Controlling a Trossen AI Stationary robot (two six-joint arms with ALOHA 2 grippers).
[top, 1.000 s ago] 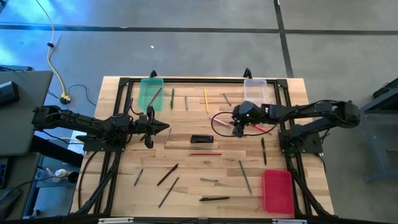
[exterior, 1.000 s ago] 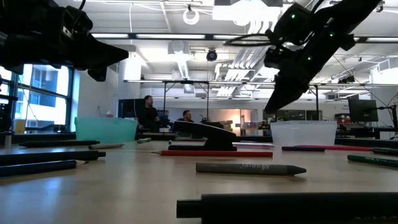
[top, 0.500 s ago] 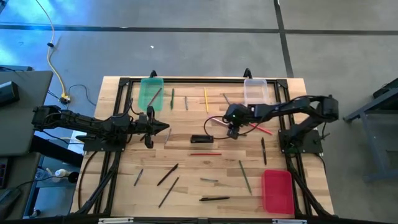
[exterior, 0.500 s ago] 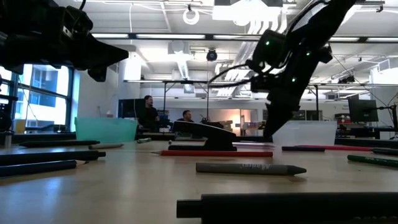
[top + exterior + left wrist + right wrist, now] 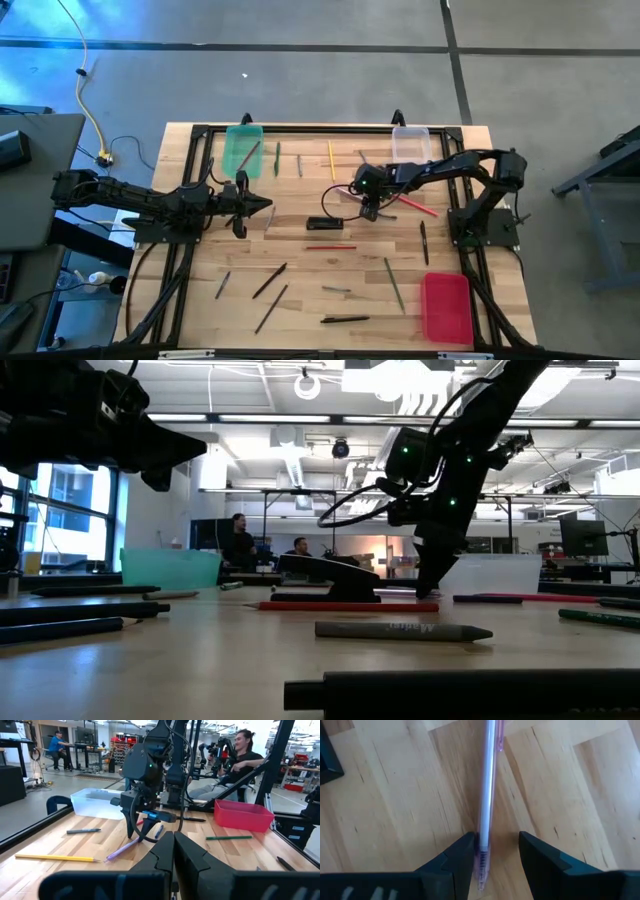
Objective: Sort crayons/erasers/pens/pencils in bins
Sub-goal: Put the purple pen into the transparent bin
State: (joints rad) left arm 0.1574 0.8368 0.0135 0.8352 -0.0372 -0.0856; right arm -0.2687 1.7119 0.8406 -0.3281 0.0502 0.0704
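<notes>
A pinkish-purple pen (image 5: 487, 795) lies flat on the wooden table; it also shows in the left wrist view (image 5: 124, 850). My right gripper (image 5: 495, 855) is open and low over the pen's near end, one finger on each side of it, near the table's middle (image 5: 369, 207). My left gripper (image 5: 268, 204) is shut and empty, hovering left of centre. The green bin (image 5: 243, 148) and the clear bin (image 5: 410, 145) stand at the far edge. The red bin (image 5: 445, 305) stands near right. My right gripper points down with its fingers astride the pen's end (image 5: 482, 855), across the pen. The pen lies on the table close beside one finger (image 5: 462, 855); I cannot tell whether they touch.
A black block (image 5: 323, 223) lies just left of my right gripper. A red pencil (image 5: 330, 247), a yellow pencil (image 5: 331, 160), a green pencil (image 5: 395, 283) and dark pens (image 5: 348, 319) are scattered about. A grey crayon (image 5: 400, 630) lies near. People sit beyond the table.
My right gripper has gone toward the table's left edge and down, from a hand's breadth higher up to just above the table over the pinkish-purple pen.
</notes>
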